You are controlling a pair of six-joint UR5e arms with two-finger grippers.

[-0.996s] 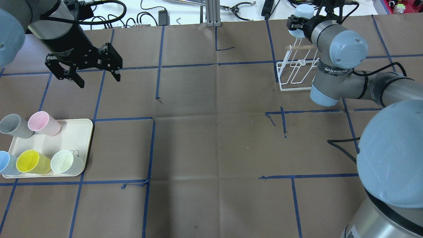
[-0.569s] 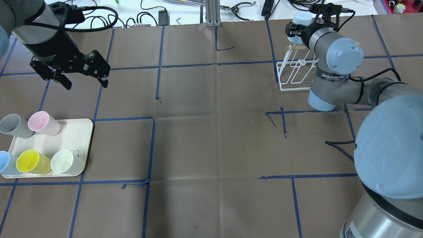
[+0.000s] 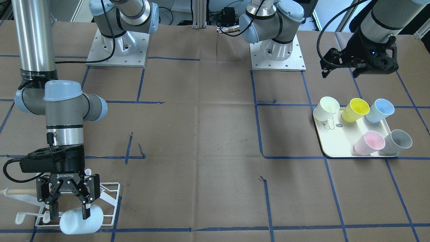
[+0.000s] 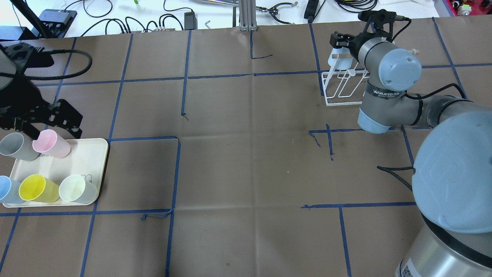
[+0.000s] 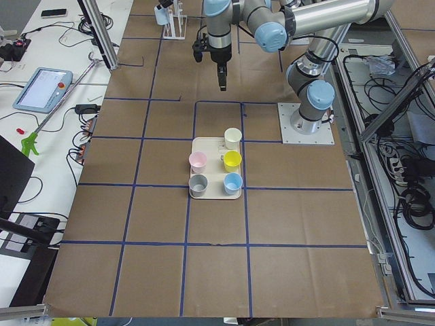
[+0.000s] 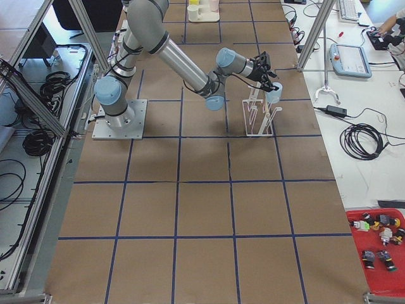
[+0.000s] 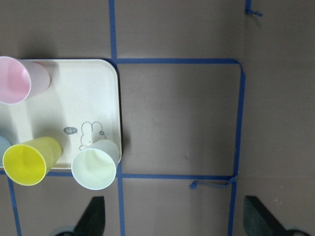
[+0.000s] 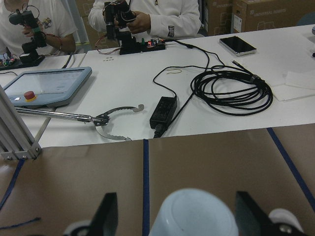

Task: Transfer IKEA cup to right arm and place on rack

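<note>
The pale blue IKEA cup (image 3: 80, 222) sits upside down on the white wire rack (image 3: 112, 201) at the far right of the table. It also shows in the overhead view (image 4: 338, 59). My right gripper (image 3: 69, 213) is over the rack with its fingers spread on either side of the cup's base. In the right wrist view the cup (image 8: 194, 216) is off-centre, with a gap on one side. My left gripper (image 4: 54, 129) is open and empty just behind the tray (image 4: 77, 157), nearest the pale green cup.
The cream tray also holds a grey cup (image 4: 17, 146), a blue cup (image 4: 7, 189), a yellow cup (image 4: 36, 188) and a pale green cup (image 4: 77, 188). The rack's wooden dowel (image 3: 15, 191) sticks out sideways. Operators sit behind the table's far edge.
My right gripper came down over the rack, and the cup now sits lower, below the fingers. My left arm swung back towards me, to the tray's far edge.
</note>
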